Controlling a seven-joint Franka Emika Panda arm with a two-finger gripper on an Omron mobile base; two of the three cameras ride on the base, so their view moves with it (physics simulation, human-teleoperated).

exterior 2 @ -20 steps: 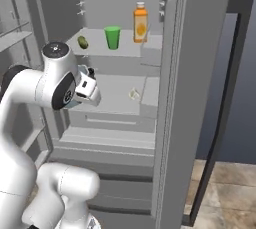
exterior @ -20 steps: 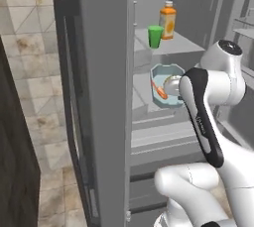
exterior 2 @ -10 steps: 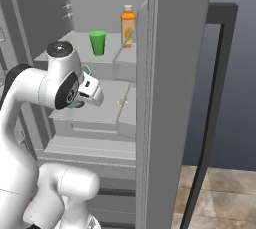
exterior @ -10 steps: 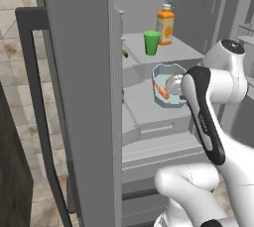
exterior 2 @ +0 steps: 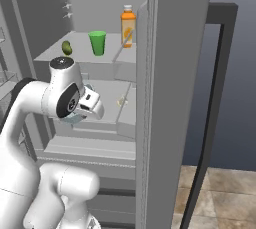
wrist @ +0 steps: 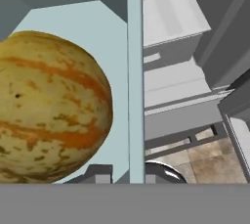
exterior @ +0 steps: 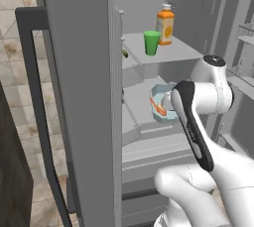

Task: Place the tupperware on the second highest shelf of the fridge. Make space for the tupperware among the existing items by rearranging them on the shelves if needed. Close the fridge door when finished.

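My gripper [wrist: 128,175] is shut on the wall of the pale blue-green tupperware [wrist: 135,66], which holds a yellow-orange fruit [wrist: 49,105]. In the left base view the tupperware [exterior: 159,103] hangs at my wrist, over a middle shelf [exterior: 136,107] of the open fridge [exterior: 79,97]. One board higher, an upper shelf [exterior: 171,52] carries the orange juice bottle [exterior: 165,25], the green cup [exterior: 152,42] and a small green item [exterior 2: 66,48]. Whether that board is the second highest shelf I cannot tell. From the right, my hand [exterior 2: 91,104] sits in front of the same middle shelf [exterior 2: 117,104].
The open left door [exterior: 79,122] with its dark bar handle [exterior: 31,97] stands close on the left. The open right door [exterior 2: 175,98] and its handle [exterior 2: 216,98] stand close on the right. Drawers [exterior 2: 112,195] lie below the shelves, and door bins [exterior: 245,32] show at far right.
Both base views have shifted, so the base has driven; the doors now loom larger at the sides. The tupperware stays in my shut gripper but a little lower.
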